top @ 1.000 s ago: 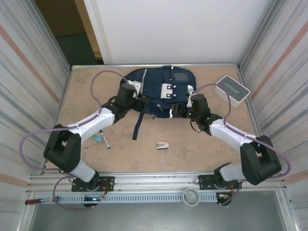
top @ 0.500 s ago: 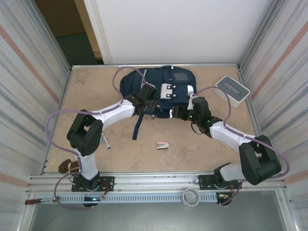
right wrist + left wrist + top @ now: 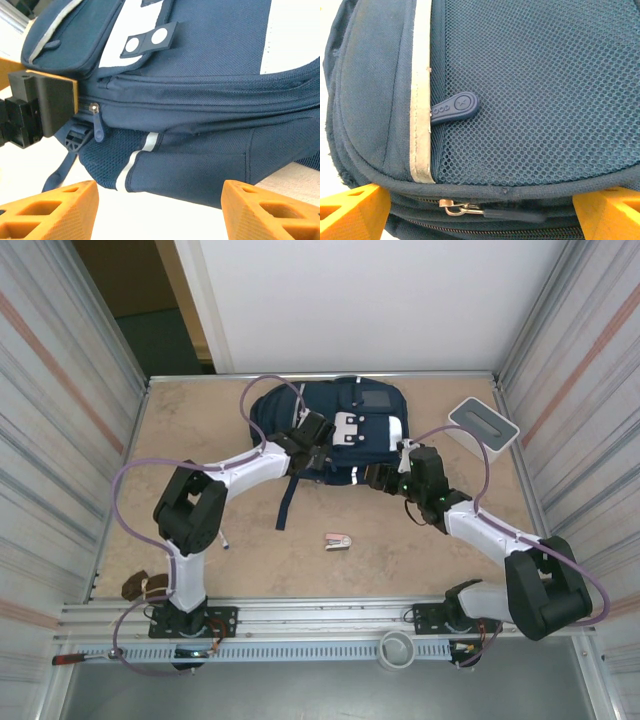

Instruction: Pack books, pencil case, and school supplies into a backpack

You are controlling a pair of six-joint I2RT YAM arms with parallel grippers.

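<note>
A: where's the backpack (image 3: 365, 420) at?

B: upper middle of the top view. left gripper (image 3: 480, 217) is spread wide at its zipper (image 3: 457, 208) edge, holding nothing i think, hard to tell. right gripper (image 3: 160, 200) is partly open, empty, just lower right of it.

The backpack (image 3: 335, 405) is navy blue, with white patches (image 3: 350, 427), a grey square patch (image 3: 377, 398) and a pale stripe (image 3: 420, 100) beside honeycomb-patterned blue mesh (image 3: 540, 90). The stapler (image 3: 338, 541) is pink and silver. The box (image 3: 483, 427) is white with a grey top, and the table (image 3: 180, 430) is mottled tan.
</note>
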